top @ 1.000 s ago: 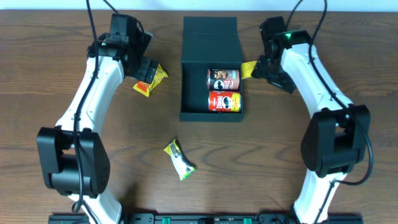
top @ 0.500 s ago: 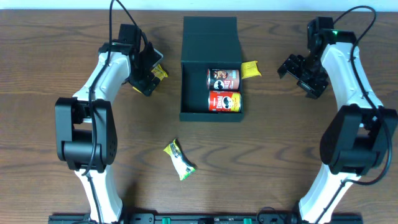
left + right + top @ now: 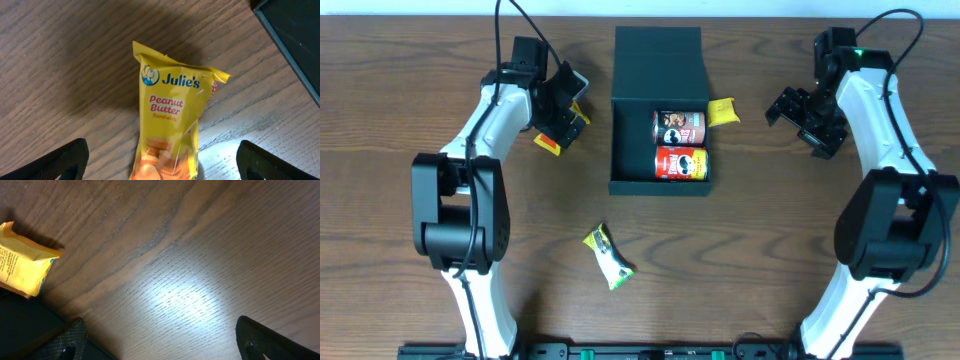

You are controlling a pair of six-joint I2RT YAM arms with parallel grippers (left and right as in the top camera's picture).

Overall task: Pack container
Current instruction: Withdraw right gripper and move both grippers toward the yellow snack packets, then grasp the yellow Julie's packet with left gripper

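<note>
- Brown wood-grain tabletop (image 3: 770, 250): the dark teal-green container (image 3: 630, 150) sits centre-rear with its flap lid open and two cans (image 3: 681, 164) inside.
- The yellow packet (image 3: 170, 125) reads "Julie's Peanut Butter Sandwich".
- Left end effector (image 3: 563, 108) and right end effector (image 3: 798, 125): both wide, holding nothing.

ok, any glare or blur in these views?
Overhead: even light, sharp, no glare on the container. Left wrist: peanut butter sandwich packet crisp, label readable; mild glare on the table at its right. Right wrist: strong hotspot mid-frame on the wood; yellow packet at the left edge, fingers blurred.

Yellow snack packet (image 3: 170, 135) on wooden table (image 3: 65, 75)
</note>
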